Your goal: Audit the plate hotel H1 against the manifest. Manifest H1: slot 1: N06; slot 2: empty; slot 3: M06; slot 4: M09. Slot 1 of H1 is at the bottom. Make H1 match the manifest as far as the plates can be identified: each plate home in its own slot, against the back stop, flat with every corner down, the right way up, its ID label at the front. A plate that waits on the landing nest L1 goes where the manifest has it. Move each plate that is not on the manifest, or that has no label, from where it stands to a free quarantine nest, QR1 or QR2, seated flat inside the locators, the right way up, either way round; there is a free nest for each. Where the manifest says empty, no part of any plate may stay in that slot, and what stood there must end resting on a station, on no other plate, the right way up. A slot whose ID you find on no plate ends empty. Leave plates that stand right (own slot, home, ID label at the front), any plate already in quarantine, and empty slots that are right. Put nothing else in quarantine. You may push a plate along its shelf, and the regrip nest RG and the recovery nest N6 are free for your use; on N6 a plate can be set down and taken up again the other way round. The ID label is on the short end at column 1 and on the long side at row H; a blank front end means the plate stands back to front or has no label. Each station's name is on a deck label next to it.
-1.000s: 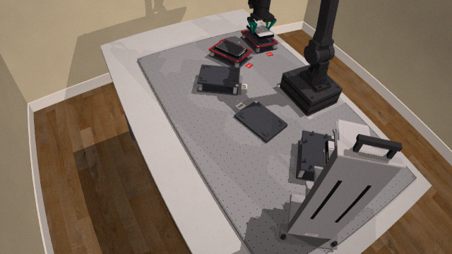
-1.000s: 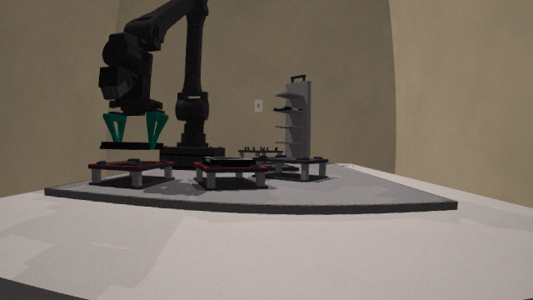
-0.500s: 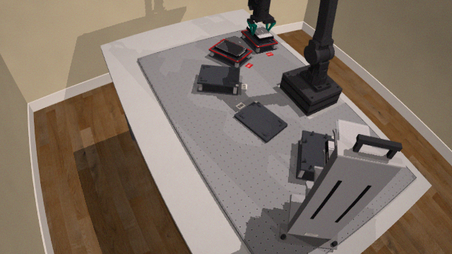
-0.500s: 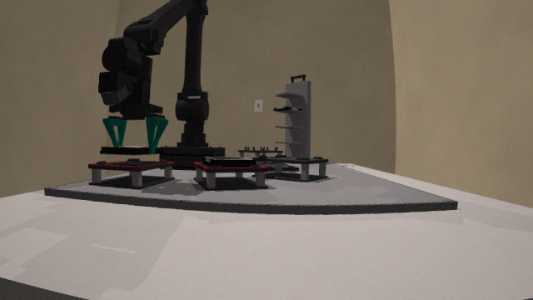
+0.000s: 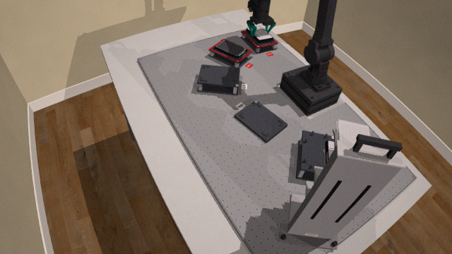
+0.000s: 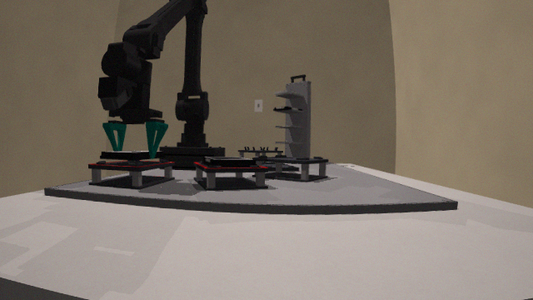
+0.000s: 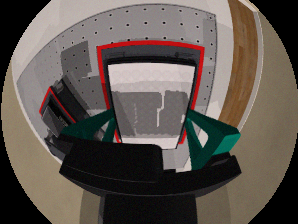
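My gripper (image 5: 261, 31) is shut on a light-topped plate (image 5: 263, 34), its green fingers on the plate's two long sides. The plate is held level just above the far red-edged quarantine nest (image 5: 259, 41); from the side a small gap still shows between it and the nest top (image 6: 125, 155). In the wrist view the plate (image 7: 154, 106) shows inside the red frame (image 7: 149, 52). The other red-edged nest (image 5: 230, 49) holds a dark plate (image 6: 228, 160). The plate hotel H1 (image 5: 344, 194) stands at the near right; from the side (image 6: 296, 118) one dark plate shows on an upper shelf (image 6: 285, 109).
A raised dark nest (image 5: 217, 78) and a flat dark nest (image 5: 260, 121) lie mid-deck, both bare. A nest with locator pins (image 5: 312, 152) stands in front of the hotel. The arm's base (image 5: 311, 89) stands at the right edge.
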Controlling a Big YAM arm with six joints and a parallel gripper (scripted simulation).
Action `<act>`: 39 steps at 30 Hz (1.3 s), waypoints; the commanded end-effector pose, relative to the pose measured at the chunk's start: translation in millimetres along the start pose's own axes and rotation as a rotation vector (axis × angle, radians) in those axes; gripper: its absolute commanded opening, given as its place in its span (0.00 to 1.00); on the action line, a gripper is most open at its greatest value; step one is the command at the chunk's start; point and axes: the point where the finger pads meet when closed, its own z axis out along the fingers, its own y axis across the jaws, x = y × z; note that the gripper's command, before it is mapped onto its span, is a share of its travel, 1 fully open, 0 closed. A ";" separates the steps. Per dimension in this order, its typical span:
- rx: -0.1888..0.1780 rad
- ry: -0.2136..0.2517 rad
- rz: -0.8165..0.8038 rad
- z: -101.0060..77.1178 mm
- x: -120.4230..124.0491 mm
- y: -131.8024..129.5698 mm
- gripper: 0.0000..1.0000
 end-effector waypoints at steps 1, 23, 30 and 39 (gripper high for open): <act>-0.001 -0.027 0.000 -3.5 -7.0 3.9 0.86; -0.001 -0.042 0.000 -3.8 -15.3 1.3 1.00; -0.001 -0.042 0.000 -3.8 -15.3 1.3 1.00; -0.003 -0.072 0.001 -42.5 -25.0 4.7 1.00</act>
